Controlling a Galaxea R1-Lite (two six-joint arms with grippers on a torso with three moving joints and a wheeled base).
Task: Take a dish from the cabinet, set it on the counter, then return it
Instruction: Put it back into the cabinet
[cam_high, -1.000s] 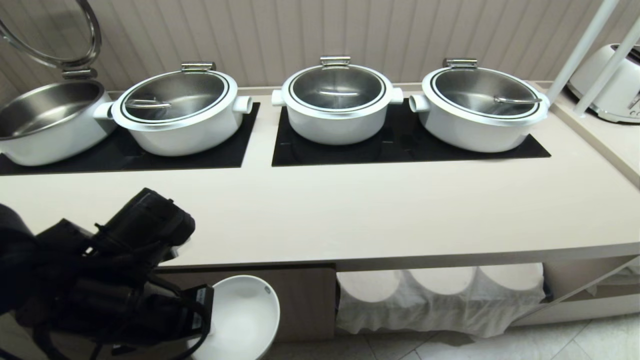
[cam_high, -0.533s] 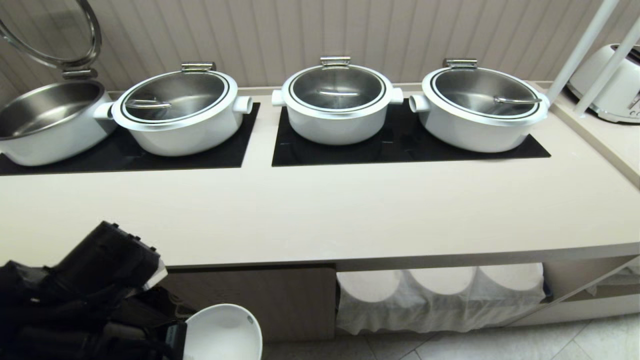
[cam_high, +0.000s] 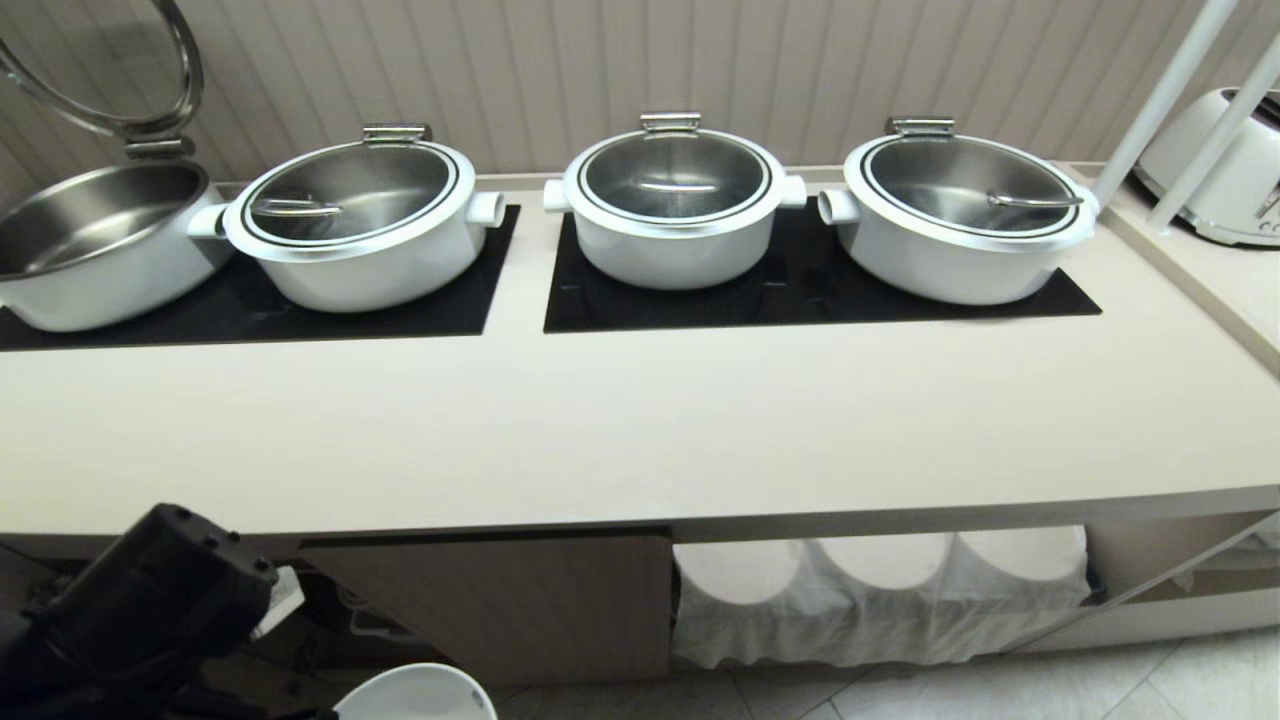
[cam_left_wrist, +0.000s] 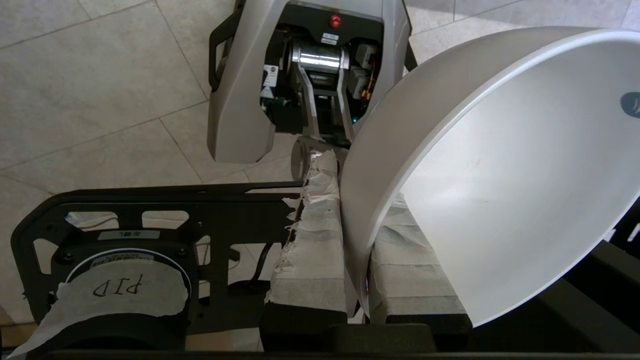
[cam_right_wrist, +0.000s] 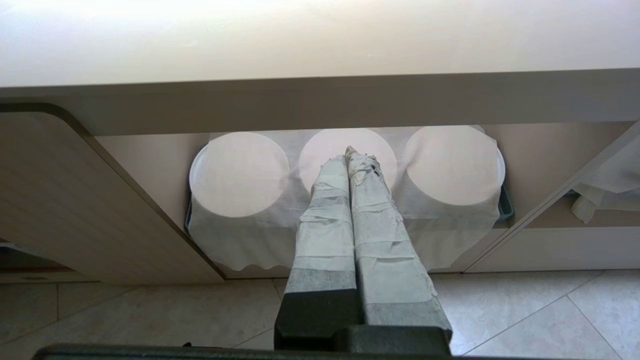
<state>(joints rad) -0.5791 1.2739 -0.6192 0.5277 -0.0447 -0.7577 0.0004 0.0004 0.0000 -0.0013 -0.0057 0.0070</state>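
Observation:
The dish (cam_left_wrist: 500, 175), a plain white bowl, is tilted on edge with its rim pinched in my left gripper (cam_left_wrist: 357, 210), one taped finger (cam_left_wrist: 310, 235) outside the wall and one inside. In the head view only the dish's top (cam_high: 415, 695) shows at the bottom edge, below the counter (cam_high: 700, 430) and in front of the cabinet door (cam_high: 500, 600), beside my left arm (cam_high: 150, 610). My right gripper (cam_right_wrist: 350, 152) is shut and empty, parked facing the open niche.
Several white lidded pots (cam_high: 675, 205) stand on black panels (cam_high: 800, 290) at the counter's back. A toaster (cam_high: 1225, 170) and white poles are at the far right. White cloth (cam_high: 880, 600) covers round plates in the niche. My base (cam_left_wrist: 300, 75) stands on the tiled floor.
My left arm has drawn back level with the dish, away from the counter's front edge and toward the bottom of the head view. The right arm has kept still.

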